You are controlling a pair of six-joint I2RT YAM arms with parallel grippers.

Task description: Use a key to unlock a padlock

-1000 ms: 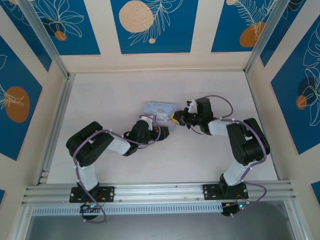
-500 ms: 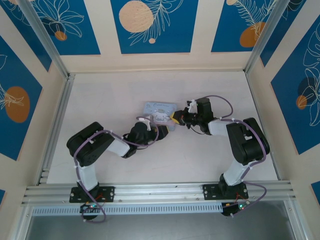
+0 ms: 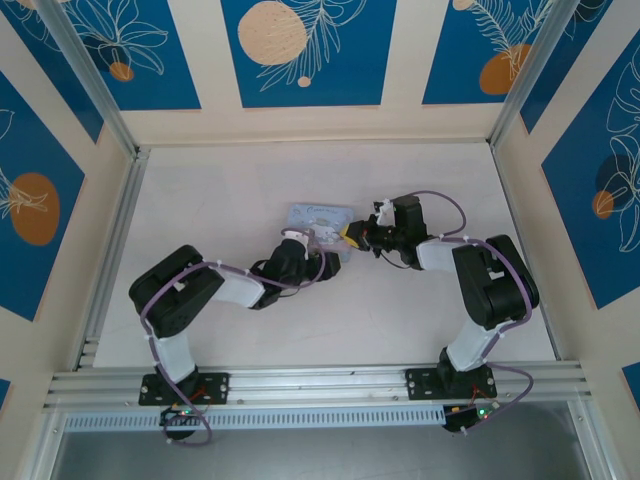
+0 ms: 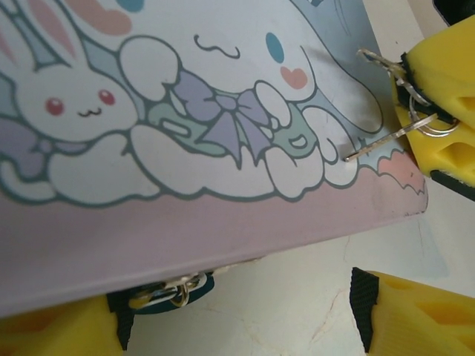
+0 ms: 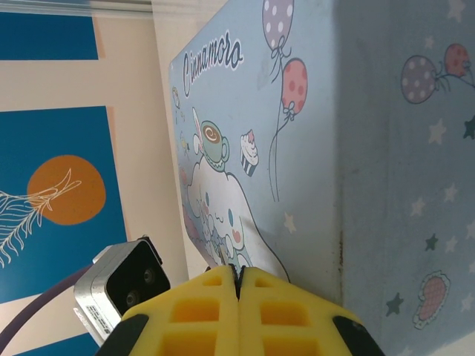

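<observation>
- The left gripper [image 4: 234,320] has stayed where it was, close to the tin [image 3: 318,214]. Its fingers are spread, and the padlock [image 4: 165,292] peeks out at the tin's edge.
- The right gripper [image 5: 239,280], fingers pressed together, pinches the key [image 4: 380,140] over the tin's corner.
- The table [image 3: 220,190] runs wide toward 9, 12 and 3 o'clock.

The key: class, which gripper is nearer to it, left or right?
Right. The right gripper is shut on the key, which pokes out over the tin. The left gripper is open beside the tin's edge, apart from the key.
</observation>
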